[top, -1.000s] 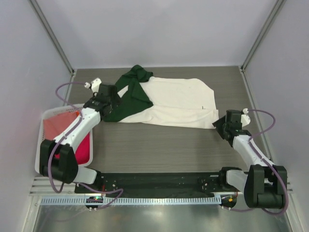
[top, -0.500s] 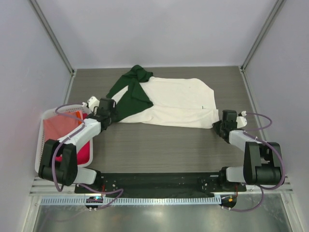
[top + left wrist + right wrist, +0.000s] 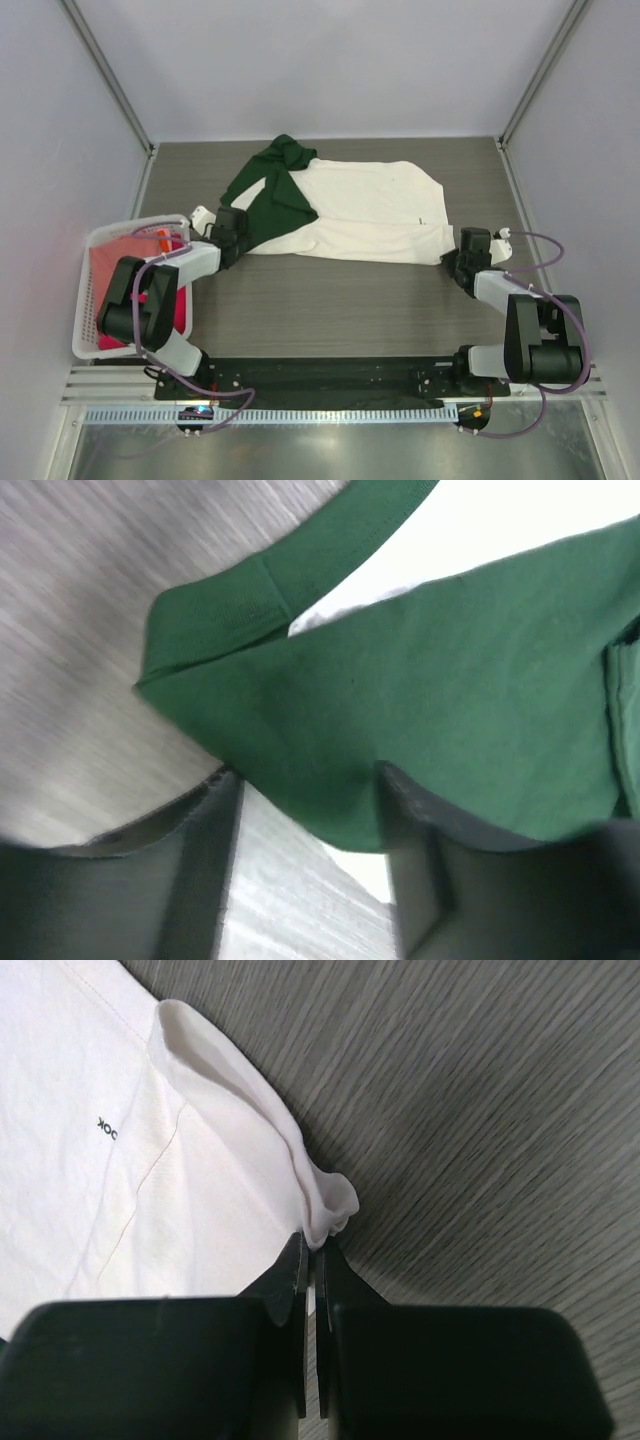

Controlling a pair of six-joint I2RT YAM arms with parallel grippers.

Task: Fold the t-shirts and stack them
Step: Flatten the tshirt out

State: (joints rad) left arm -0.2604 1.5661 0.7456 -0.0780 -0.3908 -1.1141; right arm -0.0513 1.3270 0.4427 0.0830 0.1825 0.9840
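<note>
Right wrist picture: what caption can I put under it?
Closed fingers pinch the corner of the cream shirt on the grey table.

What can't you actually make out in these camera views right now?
- Top view: the green sleeve covers the cream shirt's left part.
- Top view: the left arm crosses the basket, so the pink shirts inside cannot be counted.
- Top view: the black mark on the cream shirt is too small to read.
- Left wrist view: blurred, so whether the left gripper touches the green cloth is unclear.
</note>
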